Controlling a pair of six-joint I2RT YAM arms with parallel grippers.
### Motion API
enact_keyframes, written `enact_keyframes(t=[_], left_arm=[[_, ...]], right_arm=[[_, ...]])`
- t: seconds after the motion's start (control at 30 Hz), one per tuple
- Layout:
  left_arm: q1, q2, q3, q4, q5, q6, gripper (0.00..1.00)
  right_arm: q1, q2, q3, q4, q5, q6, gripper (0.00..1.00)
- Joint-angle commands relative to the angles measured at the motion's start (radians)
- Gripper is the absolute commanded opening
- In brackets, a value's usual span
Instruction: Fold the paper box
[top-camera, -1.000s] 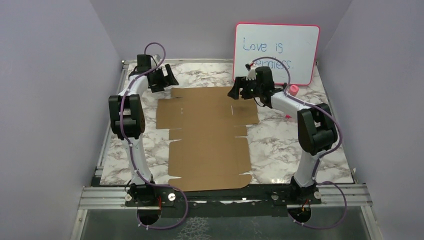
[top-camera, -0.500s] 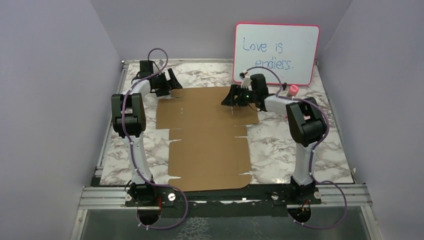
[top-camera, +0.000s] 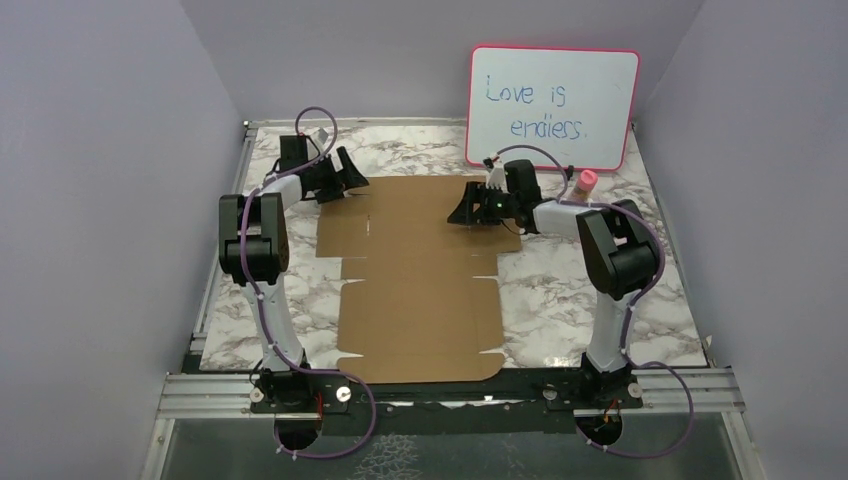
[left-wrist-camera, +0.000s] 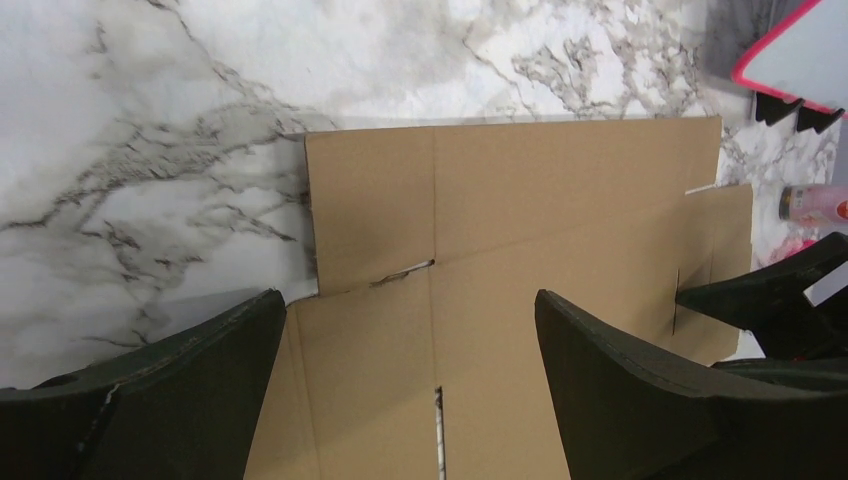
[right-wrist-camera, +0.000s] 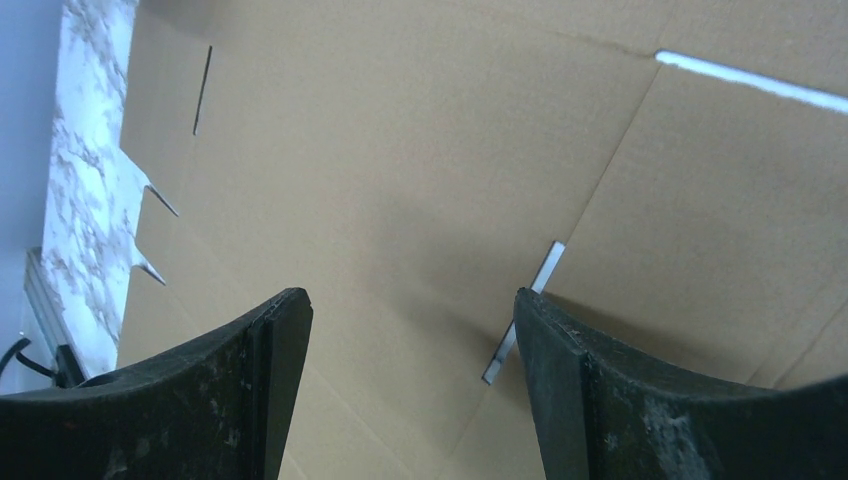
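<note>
Paper box (top-camera: 415, 275): flat, unfolded sheet of matte brown corrugated cardboard at table centre, running from near edge to far. Outline die-cut: pointed notches along side edges, thin slits, faint crease lines.

Left gripper (top-camera: 345, 178): over far-left corner of sheet, black tapered fingers spread wide, nothing between.

Right gripper (top-camera: 462, 212): low over far-right part, by slit; jaws likewise apart, empty; contact with cardboard unclear.

Table (top-camera: 580, 290): glossy white marble pattern, grey veins.

Whiteboard (top-camera: 553, 105): pink frame, rounded corners, blue handwriting, upright at far-right.
</note>
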Motion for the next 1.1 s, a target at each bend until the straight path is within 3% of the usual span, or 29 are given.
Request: enact_keyframes(t=[0.0,0.3,0.53,0.8,1.07], left_arm=[[-0.028,-0.064,-0.117,-0.016,0.007,-0.040,0.96],[-0.054,-0.177,-0.307,0.061,0.000,-0.082,0.96],[-0.054,-0.207,-0.231,0.019,-0.094,-0.064,0.96],[-0.054,-0.121,-0.154,0.022,-0.104,-0.057,0.94],[-0.053,-0.068,-0.124,0.052,-0.084,-0.064,0.85]], right_arm=[[0.002,-0.054,-0.080,-0.106,0.079,-0.040,0.80],[0.001,-0.147,-0.127,-0.153,0.111,-0.073,0.80],[0.000,-0.176,-0.030,-0.182,0.191,-0.099,0.80],[-0.015,-0.126,0.074,-0.146,0.273,-0.145,0.81],[-0.016,-0.035,0.122,-0.057,0.136,-0.119,0.80]])
